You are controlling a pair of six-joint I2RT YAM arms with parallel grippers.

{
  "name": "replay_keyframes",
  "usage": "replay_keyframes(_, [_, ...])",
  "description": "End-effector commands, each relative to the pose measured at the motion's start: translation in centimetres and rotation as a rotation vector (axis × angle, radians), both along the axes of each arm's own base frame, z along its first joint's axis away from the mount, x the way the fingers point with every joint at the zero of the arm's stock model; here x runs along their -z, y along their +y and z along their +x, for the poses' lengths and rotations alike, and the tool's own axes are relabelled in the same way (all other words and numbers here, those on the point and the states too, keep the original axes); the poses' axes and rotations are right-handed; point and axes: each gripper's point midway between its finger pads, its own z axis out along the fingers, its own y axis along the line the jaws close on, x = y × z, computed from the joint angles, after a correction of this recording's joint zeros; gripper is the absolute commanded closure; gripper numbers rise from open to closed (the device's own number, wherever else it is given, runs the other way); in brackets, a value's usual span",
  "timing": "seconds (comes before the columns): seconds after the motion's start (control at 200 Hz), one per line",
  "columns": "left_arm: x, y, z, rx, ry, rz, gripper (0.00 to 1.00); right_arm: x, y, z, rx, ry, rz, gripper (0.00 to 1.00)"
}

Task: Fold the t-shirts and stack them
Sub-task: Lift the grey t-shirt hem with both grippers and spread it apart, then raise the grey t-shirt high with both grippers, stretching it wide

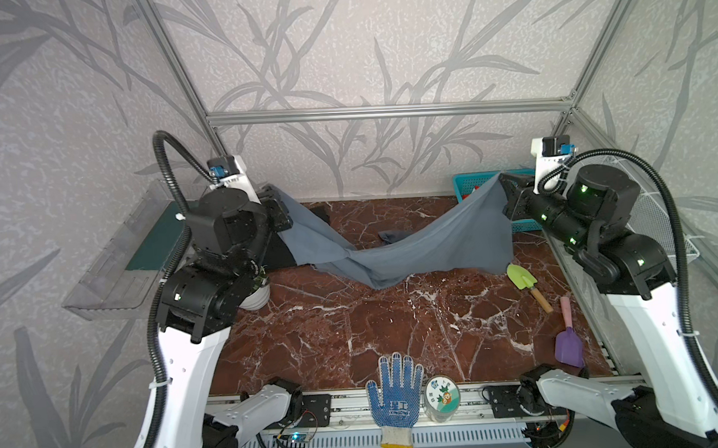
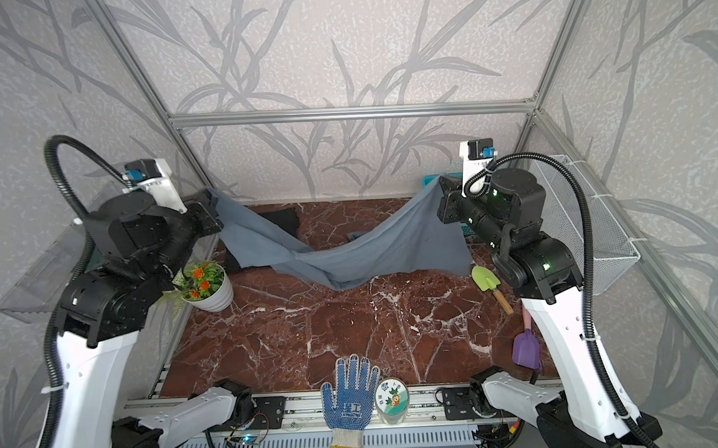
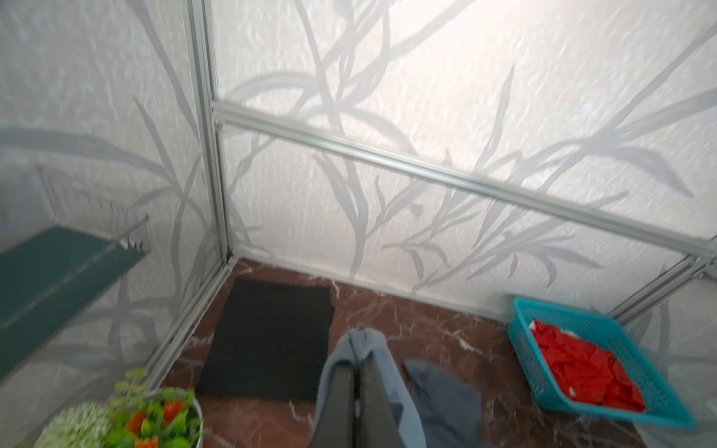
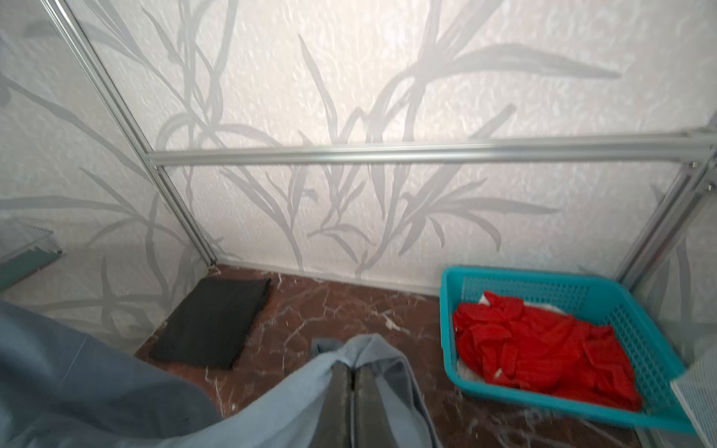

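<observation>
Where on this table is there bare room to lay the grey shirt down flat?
The widest bare marble lies between the sagging grey t-shirt and the dotted glove, flower pot to its left, green trowel and purple shovel to its right. The far edge is crowded: black t-shirt, teal basket.

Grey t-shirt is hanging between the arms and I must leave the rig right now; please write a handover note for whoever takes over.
Left gripper: shut on one end of the grey t-shirt, raised at the far left.
Right gripper: shut on its other end, raised at the far right.
Grey t-shirt: unfolded, stretched between them, its middle sagging down to the table.
Black t-shirt: folded flat in the far left corner of the table.
Done: the black one is folded.
Left: lay the grey one out, fold it, and stack the two.
</observation>
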Motion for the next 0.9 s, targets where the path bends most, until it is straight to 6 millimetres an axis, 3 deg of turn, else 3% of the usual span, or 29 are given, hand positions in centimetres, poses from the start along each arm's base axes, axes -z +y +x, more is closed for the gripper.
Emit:
replay_keyframes(0.0, [-5.7, 0.9, -1.0, -0.02, -0.124, 0.051, 1.0, -6.5, -0.2, -1.6, -0.023, -0.188, 0.033, 1.0])
replay_keyframes(0.2, [-12.7, 1.8, -3.5, -0.038, -0.303, 0.079, 1.0, -12.9, -1.1, -5.0, -0.04, -0.337, 0.067, 1.0])
replay_keyframes(0.355, [-16.1, 2.7, -5.3, -0.069, -0.404, 0.117, 1.0, -16.9, -2.1, -8.0, -0.042, -0.458, 0.082, 1.0])
replay_keyframes(0.575, [-18.6, 4.2, -8.2, -0.127, -0.506, 0.144, 1.0, -19.1, -1.5, -9.7, -0.108, -0.488, 0.116, 1.0])
replay_keyframes(0.895, [-21.1, 6.5, -16.1, -0.141, -0.663, 0.16, 1.0, -21.7, -1.3, -13.7, -0.213, -0.565, 0.2, 1.0])
